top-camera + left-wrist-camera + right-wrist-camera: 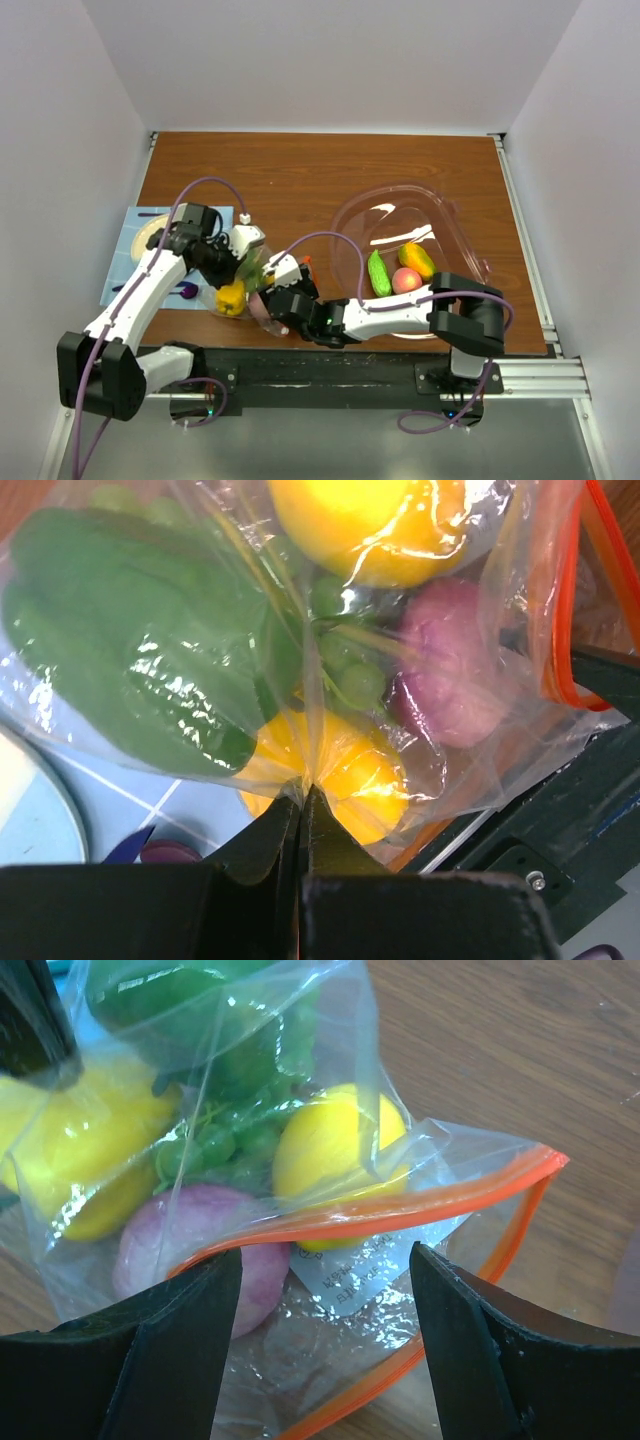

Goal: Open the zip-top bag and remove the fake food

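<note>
1. The top view hangs high above and behind the arms, facing down and away. It is far enough off to hold the whole desk (300,170) edge to edge.
2. The left wrist view rides just behind the left tool (302,792), looking along its pinched-together fingers. It is so near the zip-top bag (200,630) that the plastic fills the frame.
3. The right wrist view sits behind the right tool (325,1260), looking out between its spread fingers. It is close on the bag's orange zip edge, with bare desk beyond.
4. All three views share the bag. Both wrist views see the same fake food (330,1150) through it, from differing sides.
</note>
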Tool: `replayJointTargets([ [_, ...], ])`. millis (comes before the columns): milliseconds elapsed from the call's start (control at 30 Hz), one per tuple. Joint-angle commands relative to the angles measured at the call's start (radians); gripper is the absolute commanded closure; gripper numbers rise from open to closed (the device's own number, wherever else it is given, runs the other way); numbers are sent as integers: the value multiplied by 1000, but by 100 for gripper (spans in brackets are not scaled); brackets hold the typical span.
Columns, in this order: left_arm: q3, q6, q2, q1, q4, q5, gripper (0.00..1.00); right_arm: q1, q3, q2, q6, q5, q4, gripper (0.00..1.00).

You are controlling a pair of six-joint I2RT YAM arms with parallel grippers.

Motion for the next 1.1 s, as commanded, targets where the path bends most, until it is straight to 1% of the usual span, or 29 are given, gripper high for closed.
replayJointTargets([
  [0, -34, 18, 21, -41, 37, 20, 100, -10, -15, -28, 14, 29, 113, 28],
  [267, -66, 4, 110, -112, 116, -53, 100, -31, 30, 46, -5, -29, 154, 28],
  [467, -67, 22, 148, -127, 107, -55, 100, -82, 47, 112, -5, -66, 165, 28],
  [600, -78, 38, 148, -127, 102, -66, 100, -117, 30, 146, 12, -116, 174, 31],
  [733, -92, 45, 148, -127, 96, -67, 100, -120, 2, 181, 39, -155, 197, 42],
  [800, -90, 47, 150, -127, 94, -66, 100, -120, -11, 201, 49, -167, 205, 45],
  [867, -84, 48, 148, -127, 87, -61, 100, -119, -18, 212, 56, -181, 214, 46],
  [967, -80, 39, 147, -127, 88, -73, 100, -120, -21, 207, 50, -196, 228, 57],
  [1000, -78, 36, 144, -127, 91, -84, 100, -120, -25, 198, 47, -201, 231, 66],
  [1067, -83, 28, 141, -127, 100, -93, 100, -119, -51, 150, 47, -206, 242, 74],
])
